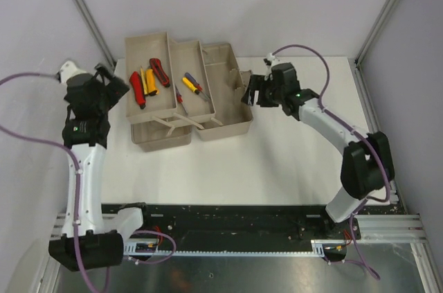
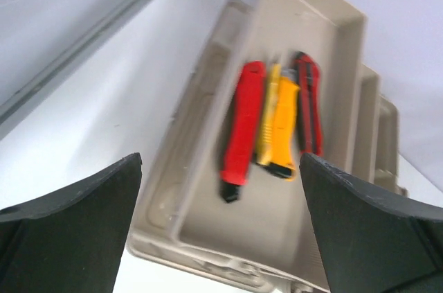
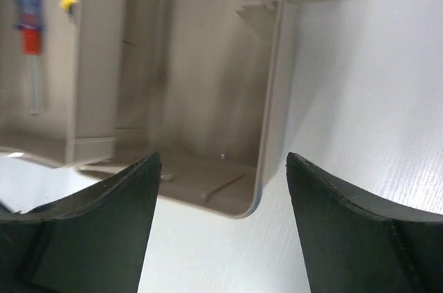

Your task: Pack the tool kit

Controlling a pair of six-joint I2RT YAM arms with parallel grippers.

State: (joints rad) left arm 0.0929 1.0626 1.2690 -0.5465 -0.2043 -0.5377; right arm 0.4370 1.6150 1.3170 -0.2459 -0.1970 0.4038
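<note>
Though both gape, left fingers (image 2: pixel 73 227) and right fingers (image 3: pixel 86 227) hold nothing.

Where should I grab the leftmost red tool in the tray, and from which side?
Grip it mid-handle, from straight above, closing across its narrow width. The red tool lies flat along the tray floor. There is bare floor on its outer side, but the yellow tool sits close against the other, so one jaw likely has to slip between them.
</note>
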